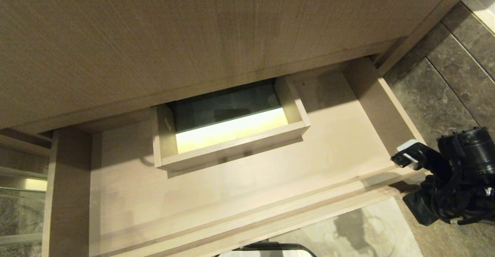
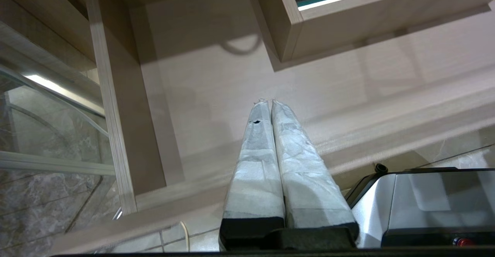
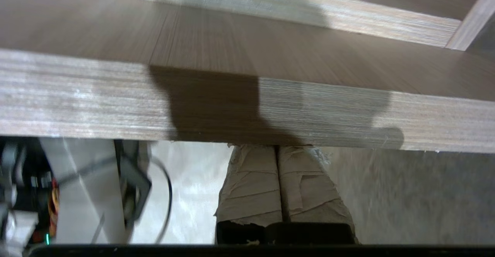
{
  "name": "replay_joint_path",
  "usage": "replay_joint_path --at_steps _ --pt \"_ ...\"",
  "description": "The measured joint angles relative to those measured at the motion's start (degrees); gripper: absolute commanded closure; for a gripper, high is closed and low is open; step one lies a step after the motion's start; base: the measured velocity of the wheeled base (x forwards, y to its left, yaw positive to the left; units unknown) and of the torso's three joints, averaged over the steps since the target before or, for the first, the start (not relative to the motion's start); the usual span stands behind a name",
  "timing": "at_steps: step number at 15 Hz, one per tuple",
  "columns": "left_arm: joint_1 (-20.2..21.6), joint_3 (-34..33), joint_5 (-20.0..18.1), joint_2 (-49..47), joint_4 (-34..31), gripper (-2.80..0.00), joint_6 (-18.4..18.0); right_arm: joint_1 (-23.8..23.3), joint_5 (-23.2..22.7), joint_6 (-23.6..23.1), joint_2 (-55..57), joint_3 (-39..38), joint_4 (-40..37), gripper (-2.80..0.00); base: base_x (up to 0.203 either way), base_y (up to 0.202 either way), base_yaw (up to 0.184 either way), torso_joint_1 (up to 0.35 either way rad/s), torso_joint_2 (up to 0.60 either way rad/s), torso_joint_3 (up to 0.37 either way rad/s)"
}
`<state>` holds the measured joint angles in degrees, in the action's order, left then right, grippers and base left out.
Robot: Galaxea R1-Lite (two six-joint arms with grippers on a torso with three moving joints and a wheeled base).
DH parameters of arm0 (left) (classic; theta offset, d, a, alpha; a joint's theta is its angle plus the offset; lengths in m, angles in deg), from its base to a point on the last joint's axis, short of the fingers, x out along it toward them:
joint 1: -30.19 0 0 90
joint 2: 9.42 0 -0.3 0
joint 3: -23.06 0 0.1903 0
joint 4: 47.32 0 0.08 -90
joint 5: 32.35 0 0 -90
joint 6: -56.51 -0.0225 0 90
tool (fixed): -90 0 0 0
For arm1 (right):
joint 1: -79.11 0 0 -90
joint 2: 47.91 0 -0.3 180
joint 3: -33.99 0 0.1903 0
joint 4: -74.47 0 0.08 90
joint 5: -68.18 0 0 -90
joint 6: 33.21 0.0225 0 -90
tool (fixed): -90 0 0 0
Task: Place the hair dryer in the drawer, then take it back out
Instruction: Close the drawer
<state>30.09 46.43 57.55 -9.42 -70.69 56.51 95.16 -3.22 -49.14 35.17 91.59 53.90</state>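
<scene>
The drawer stands pulled out, a wide shallow tray of tan wood grain with nothing lying in it. A walled rectangular cutout sits in its floor. The hair dryer is out of view. My right arm reaches in at the drawer's front right corner. In the right wrist view my right gripper is shut on nothing, its taped fingertips up against the lower edge of the drawer's front panel. My left gripper is shut and empty, parked in front of the drawer's left part.
The vanity's wood front overhangs the back of the drawer. Dark stone floor tiles lie to the right, a glass panel to the left. My own base shows below the drawer front, with cables beside it.
</scene>
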Motion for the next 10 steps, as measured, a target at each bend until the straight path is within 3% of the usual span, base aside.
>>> replay_joint_path --at_steps 6,10 --pt "0.00 0.00 0.00 0.00 0.00 0.00 0.00 -2.22 0.15 0.26 -0.15 0.91 13.78 0.00 0.000 0.000 0.000 0.000 0.00 0.000" --pt "0.00 0.00 0.00 0.00 0.00 0.00 0.00 -2.74 0.13 5.06 0.30 3.14 21.37 0.00 0.000 0.000 0.000 0.000 0.00 0.000"
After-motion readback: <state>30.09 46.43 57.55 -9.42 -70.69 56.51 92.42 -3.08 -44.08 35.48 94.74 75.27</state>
